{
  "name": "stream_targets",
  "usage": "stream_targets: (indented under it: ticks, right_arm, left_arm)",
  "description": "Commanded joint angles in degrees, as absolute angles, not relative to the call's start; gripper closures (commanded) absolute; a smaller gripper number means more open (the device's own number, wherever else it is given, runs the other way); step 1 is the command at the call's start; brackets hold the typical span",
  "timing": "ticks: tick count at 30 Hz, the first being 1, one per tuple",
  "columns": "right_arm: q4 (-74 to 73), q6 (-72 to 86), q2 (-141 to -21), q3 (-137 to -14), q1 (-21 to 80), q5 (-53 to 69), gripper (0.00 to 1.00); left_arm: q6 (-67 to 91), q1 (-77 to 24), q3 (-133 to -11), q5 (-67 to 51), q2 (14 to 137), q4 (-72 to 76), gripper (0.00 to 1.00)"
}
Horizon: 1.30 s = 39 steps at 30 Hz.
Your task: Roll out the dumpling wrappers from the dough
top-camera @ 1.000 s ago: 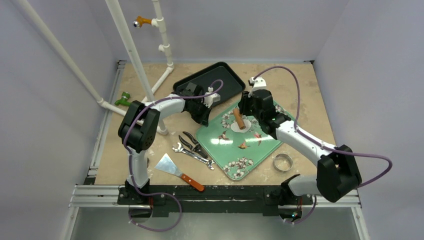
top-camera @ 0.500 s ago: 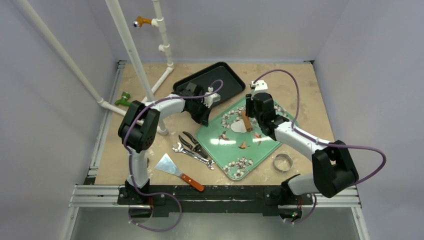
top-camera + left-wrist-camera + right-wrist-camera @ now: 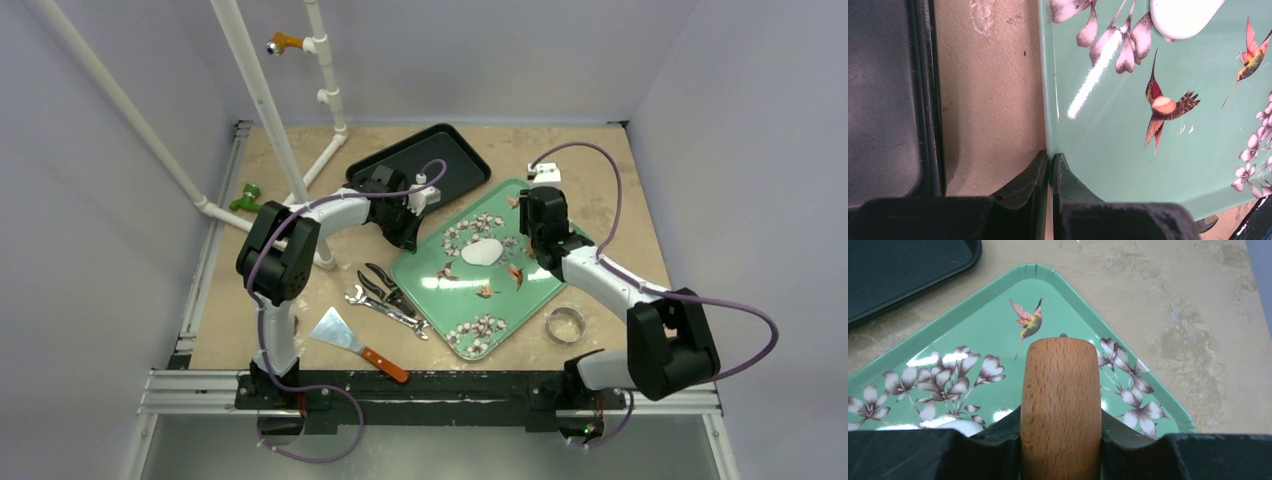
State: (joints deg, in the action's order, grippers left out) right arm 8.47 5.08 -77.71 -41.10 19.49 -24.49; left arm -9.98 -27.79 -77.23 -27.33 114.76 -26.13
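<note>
Item, tray [image 3: 455, 300], green with birds and blossoms: the left gripper [image 3: 1050, 167] is pinched on its far-left rim. Item, right gripper [image 3: 1060, 415], clamped round a wooden pin [image 3: 1060, 375] whose long axis points at the tray's far corner. Item, wrapper [image 3: 483, 251], an oval mid-tray, just left of the pin. We judge the right arm nearer, and we read no writing anywhere.

Bright, even light; soft shadows on the table [image 3: 650, 200]. A white glare streak crosses the green tray [image 3: 1098, 150]. Wrist views sharp, top view softer.
</note>
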Motion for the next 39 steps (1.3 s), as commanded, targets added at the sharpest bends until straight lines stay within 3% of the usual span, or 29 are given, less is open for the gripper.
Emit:
stream_targets:
  ticks: [1, 7, 14, 26, 39]
  right_arm:
    - [1.31, 3.33, -74.8, -46.79, 21.06, -23.03, 1.0]
    - [5.57, 2.13, -70.72, -47.01, 28.28, -18.35, 1.0]
    - [9.71, 5.48, -74.97, -42.94, 30.32, -15.53, 1.0]
    - [10.91, -3.78, -75.35, -34.32, 30.06, -25.09, 1.0]
    - [7.39, -5.13, -79.26, -35.08, 29.74, -33.0, 1.0]
  left_arm:
    - [-10.81, -27.51, -77.0, -27.58, 114.65, -26.17, 1.0]
    - [-10.18, -27.42, -76.95, -26.51, 114.69, -26.04, 1.0]
    - [-9.88, -27.27, -76.91, -26.15, 114.61, -25.92, 1.0]
    - [-9.81, -26.81, -77.16, -27.17, 114.8, -26.19, 1.0]
    - [-9.67, -26.54, -77.26, -27.51, 114.92, -26.19, 1.0]
